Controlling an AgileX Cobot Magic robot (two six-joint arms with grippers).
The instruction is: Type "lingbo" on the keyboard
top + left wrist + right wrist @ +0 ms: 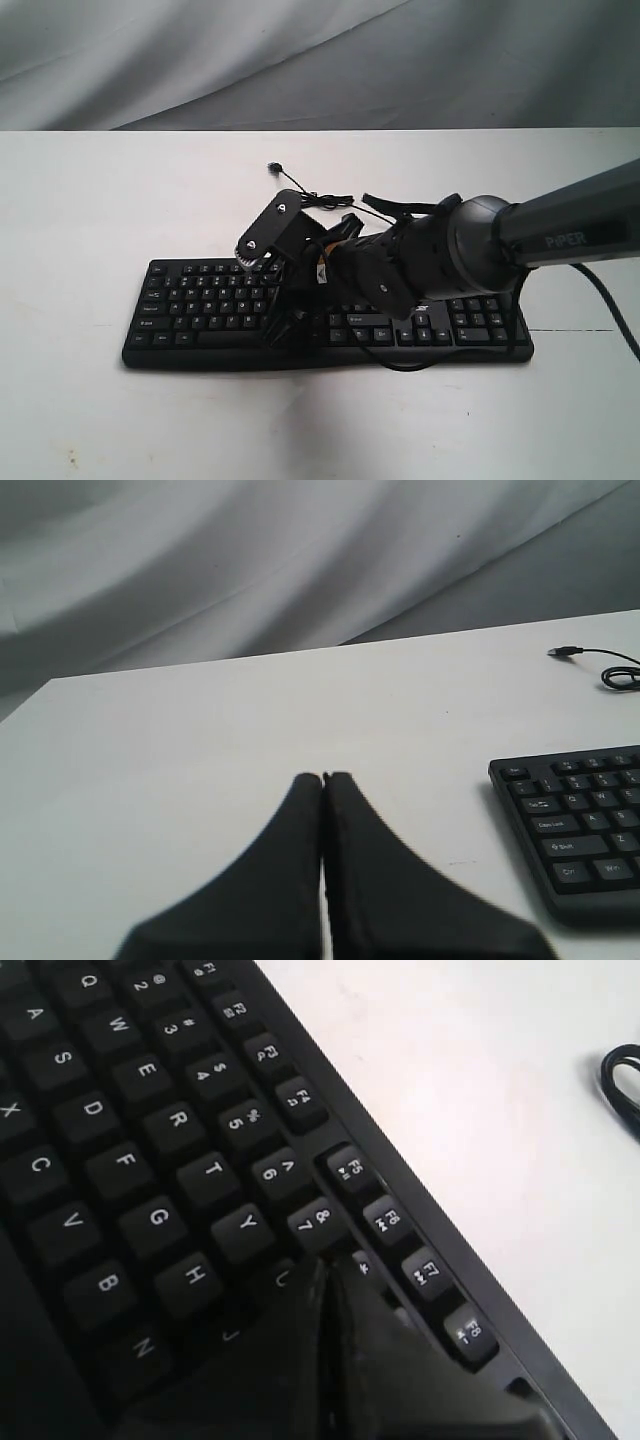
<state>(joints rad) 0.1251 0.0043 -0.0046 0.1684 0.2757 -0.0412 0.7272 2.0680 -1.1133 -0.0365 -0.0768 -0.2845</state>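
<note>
The black keyboard [200,305] lies flat across the middle of the white table, its cable [330,198] trailing behind it. My right gripper [325,1265] is shut, empty, and its tips are down among the keys between U and 8, covering the keys beyond J. In the exterior view that gripper [285,322] reaches in from the right over the keyboard's middle. My left gripper [323,777] is shut with nothing in it and hovers over bare table; the keyboard's [580,820] left end shows off to its side.
The cable's USB plug [274,166] lies loose on the table behind the keyboard, also visible as a plug [565,652] in the left wrist view. A grey cloth backdrop [300,50] hangs behind the table's far edge.
</note>
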